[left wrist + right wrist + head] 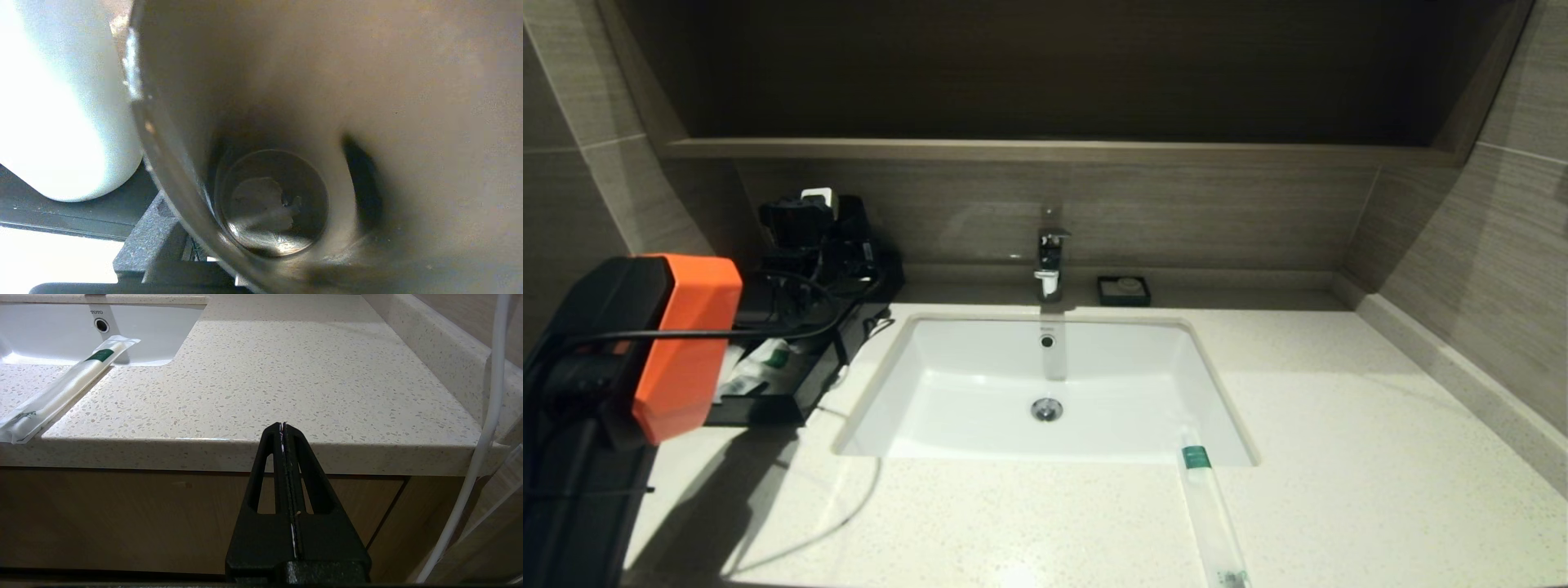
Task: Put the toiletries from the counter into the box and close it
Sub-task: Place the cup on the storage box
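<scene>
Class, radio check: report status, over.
Right claw shut, parked in front of cream speckled stone counter. Left claw at low black rectangular box, by dark cylindrical cup. One long translucent white plastic sachet lies beside white sink. Nothing blocking it.

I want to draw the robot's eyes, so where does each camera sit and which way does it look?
Head view: up high, facing forward and down at the cream speckled stone counter and white rectangular sink; the orange-covered left arm shows at left.
Left wrist view: on the left arm, staring closely into a dark round cup.
Right wrist view: just above the counter's front edge, facing across it; the shut right claw shows.
Shared: head and right wrist views both show the long translucent green-labelled sachet by the sink.
</scene>
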